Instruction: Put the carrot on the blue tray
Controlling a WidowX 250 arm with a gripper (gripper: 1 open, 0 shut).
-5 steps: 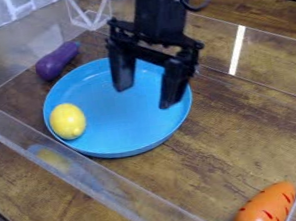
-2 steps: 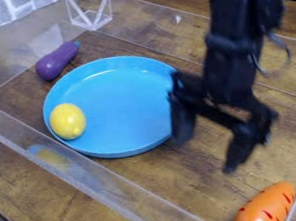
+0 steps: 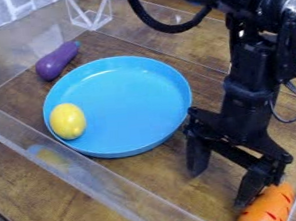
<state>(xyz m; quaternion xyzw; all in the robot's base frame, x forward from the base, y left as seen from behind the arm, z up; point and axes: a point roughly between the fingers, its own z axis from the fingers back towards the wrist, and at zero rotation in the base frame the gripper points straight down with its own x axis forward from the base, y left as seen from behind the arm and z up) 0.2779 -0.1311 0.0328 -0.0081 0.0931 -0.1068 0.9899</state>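
Note:
The orange carrot (image 3: 266,210) lies on the wooden table at the bottom right edge, partly cut off by the frame. My gripper (image 3: 227,171) hangs just above and to the left of it, pointing down, open, with nothing between its black fingers (image 3: 197,153). One finger (image 3: 257,183) stands close over the carrot's upper end. The blue tray (image 3: 141,88) sits left of centre, round with a low rim.
A yellow lemon (image 3: 68,121) rests inside the tray on its left side. A purple eggplant (image 3: 58,59) lies beyond the tray at upper left. Clear plastic walls (image 3: 62,158) border the table in front and at the left.
The gripper has travelled from above the tray to the lower right and come down near the carrot, staying open. Lemon, eggplant and carrot have not moved.

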